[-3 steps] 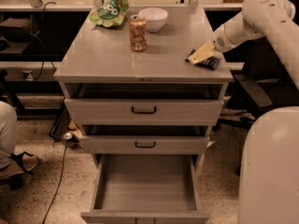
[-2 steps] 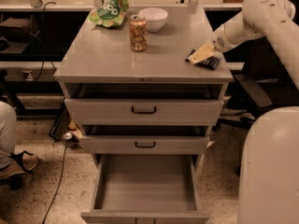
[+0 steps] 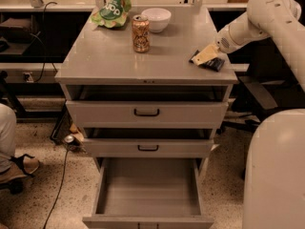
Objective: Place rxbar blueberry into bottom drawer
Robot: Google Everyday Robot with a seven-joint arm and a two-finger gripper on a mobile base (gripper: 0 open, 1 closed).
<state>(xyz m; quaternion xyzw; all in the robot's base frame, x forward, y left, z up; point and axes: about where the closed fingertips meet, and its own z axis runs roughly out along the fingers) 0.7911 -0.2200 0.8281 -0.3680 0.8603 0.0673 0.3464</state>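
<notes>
I see the gripper (image 3: 206, 55) at the table's (image 3: 109, 61) right edge, near the front-right corner, down on the rxbar blueberry (image 3: 213, 63). Whether it grips the bar I cannot tell. The soda can (image 3: 140, 34), white bowl (image 3: 156, 19) and green chip bag (image 3: 112, 11) sit well apart from it, toward the back edge. Below, the bottom drawer (image 3: 147, 190) stands pulled out, its grey floor showing.
</notes>
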